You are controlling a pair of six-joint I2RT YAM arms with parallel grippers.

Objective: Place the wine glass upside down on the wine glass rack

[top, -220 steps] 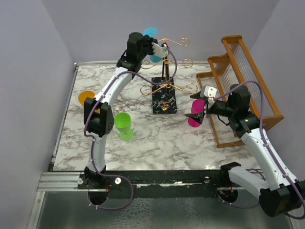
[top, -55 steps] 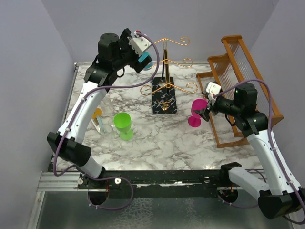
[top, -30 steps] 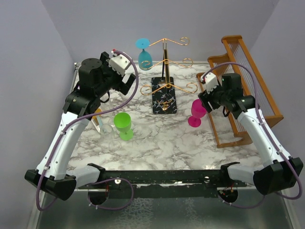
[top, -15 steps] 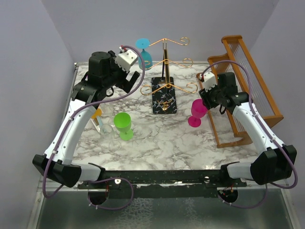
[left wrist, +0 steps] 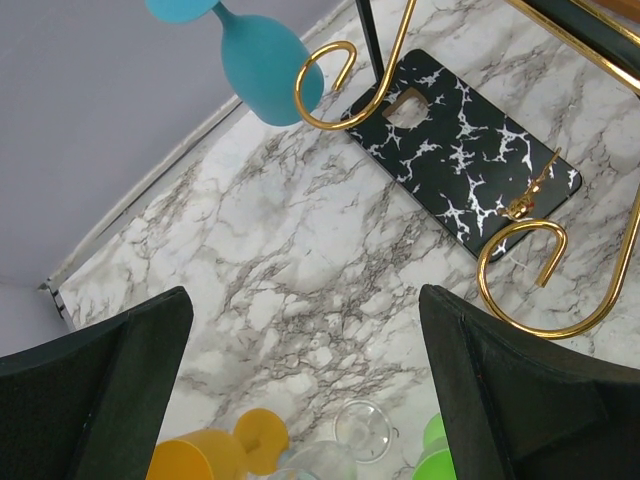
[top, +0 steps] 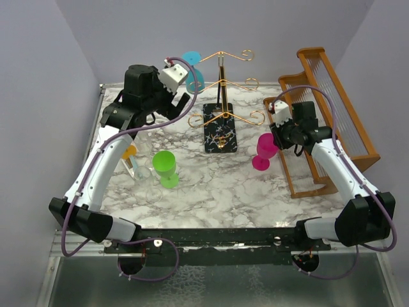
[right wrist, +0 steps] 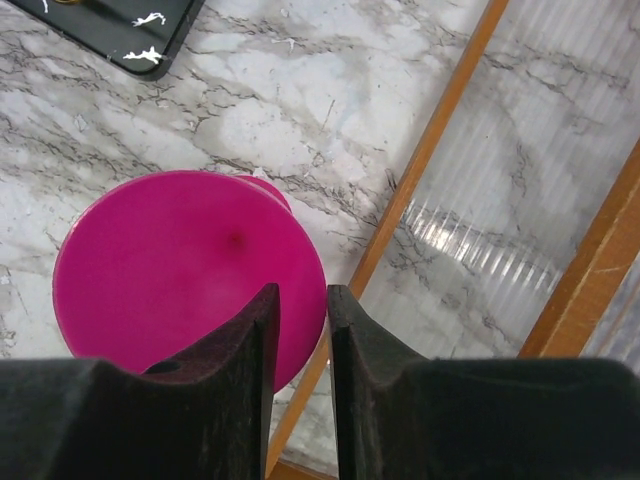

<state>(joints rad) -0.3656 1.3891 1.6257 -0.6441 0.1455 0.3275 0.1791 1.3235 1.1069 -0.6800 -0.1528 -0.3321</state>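
A teal wine glass (top: 192, 70) hangs upside down from a top arm of the gold wire wine glass rack (top: 221, 83), whose black speckled base (left wrist: 460, 170) rests on the marble. The teal glass (left wrist: 265, 65) is free of my left gripper (top: 182, 102), which hovers wide open beside the rack; its fingers (left wrist: 95, 390) hold nothing. A magenta wine glass (top: 263, 151) stands on the table. My right gripper (right wrist: 303, 300) is at the rim of its bowl, jaws a narrow slit apart, clamping nothing.
A green glass (top: 165, 167), an orange glass (top: 130, 151) and a clear glass (left wrist: 365, 430) sit at the left of the table. A brown wooden slatted rack (top: 319, 115) stands at the right, its rail (right wrist: 430, 170) right beside the magenta glass.
My left gripper has swung away from the gold rack, now wide open. The right gripper's jaws have narrowed a lot at the magenta glass.
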